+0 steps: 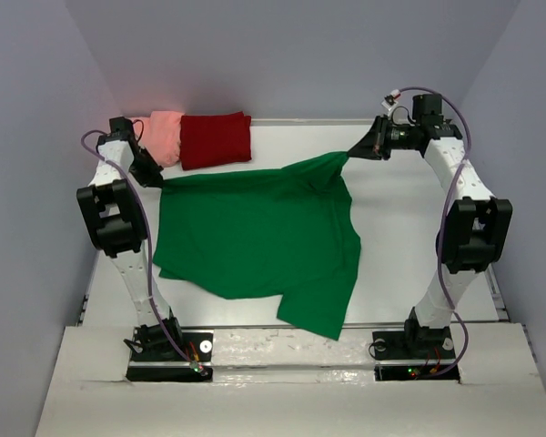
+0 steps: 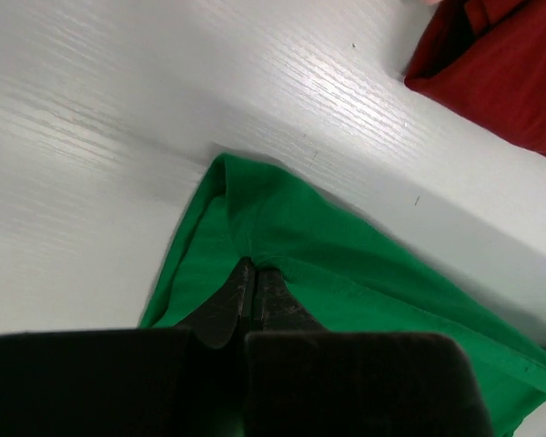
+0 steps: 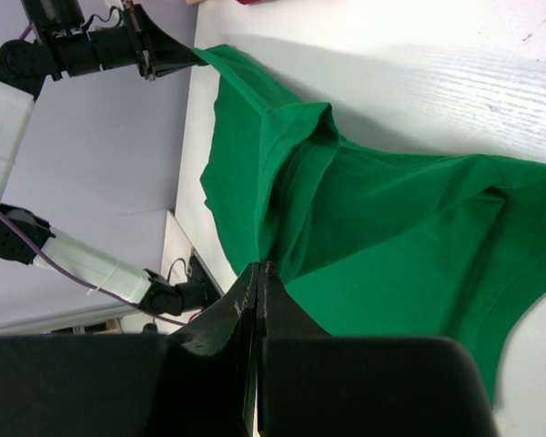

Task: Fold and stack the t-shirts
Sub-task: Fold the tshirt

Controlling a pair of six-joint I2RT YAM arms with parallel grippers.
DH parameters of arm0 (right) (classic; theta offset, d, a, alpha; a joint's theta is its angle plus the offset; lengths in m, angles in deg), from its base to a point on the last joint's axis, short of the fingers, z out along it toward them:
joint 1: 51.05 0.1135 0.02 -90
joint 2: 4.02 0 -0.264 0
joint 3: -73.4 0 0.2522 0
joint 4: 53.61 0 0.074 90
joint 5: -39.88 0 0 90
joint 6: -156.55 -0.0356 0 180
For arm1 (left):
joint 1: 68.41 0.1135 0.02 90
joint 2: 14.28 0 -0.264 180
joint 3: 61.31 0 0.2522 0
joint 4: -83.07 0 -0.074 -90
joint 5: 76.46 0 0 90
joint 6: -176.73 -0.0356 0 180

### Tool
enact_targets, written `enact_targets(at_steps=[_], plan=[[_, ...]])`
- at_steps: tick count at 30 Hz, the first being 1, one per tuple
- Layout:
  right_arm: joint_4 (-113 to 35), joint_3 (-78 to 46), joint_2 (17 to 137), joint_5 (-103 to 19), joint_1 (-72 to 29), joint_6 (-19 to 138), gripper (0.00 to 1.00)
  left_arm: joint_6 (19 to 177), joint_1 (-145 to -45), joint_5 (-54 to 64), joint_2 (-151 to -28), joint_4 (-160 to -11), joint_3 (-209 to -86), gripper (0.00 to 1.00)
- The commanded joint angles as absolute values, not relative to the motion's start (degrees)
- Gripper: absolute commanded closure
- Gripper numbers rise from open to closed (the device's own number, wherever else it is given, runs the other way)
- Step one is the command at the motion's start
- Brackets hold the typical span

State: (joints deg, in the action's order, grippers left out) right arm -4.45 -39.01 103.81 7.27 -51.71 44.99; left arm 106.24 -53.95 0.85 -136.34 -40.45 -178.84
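Green shirt [image 1: 255, 237] is lying spread across the middle of the table [image 1: 409, 246], with its far edge stretching between our two grippers. Left gripper [image 1: 156, 176] is pinching the far-left corner and right gripper [image 1: 353, 153] the far-right one, both with jaws pressed tight on cloth. It's looking light and floppy, so we're guessing corners and hems are the spots to grab. Red shirt [image 1: 215, 138] and pink shirt [image 1: 164, 135] are sitting folded at far left.

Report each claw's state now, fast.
Left claw: closed, gripping a corner of the bright green soft fabric t-shirt.
Right claw: closed, gripping the same t-shirt at another corner.
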Motion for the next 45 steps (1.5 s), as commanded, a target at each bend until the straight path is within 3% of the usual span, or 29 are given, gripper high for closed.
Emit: enact_targets(at_steps=[1, 27, 45], plan=[[-3.47, -36.96, 99.17, 7.81, -51.31, 46.42, 1.00, 104.75, -53.90, 0.00, -131.17, -40.37, -178.34, 1.00], [6.73, -24.47, 94.24, 2.44, -50.78, 51.70, 1.00, 103.43, -53.99, -0.53, -120.28, -38.17, -166.74, 1.00], [8.83, -16.74, 94.85, -2.56, -46.74, 53.10, 1.00, 100.01, -54.08, -1.76, -122.12, -34.75, -163.66, 1.00]])
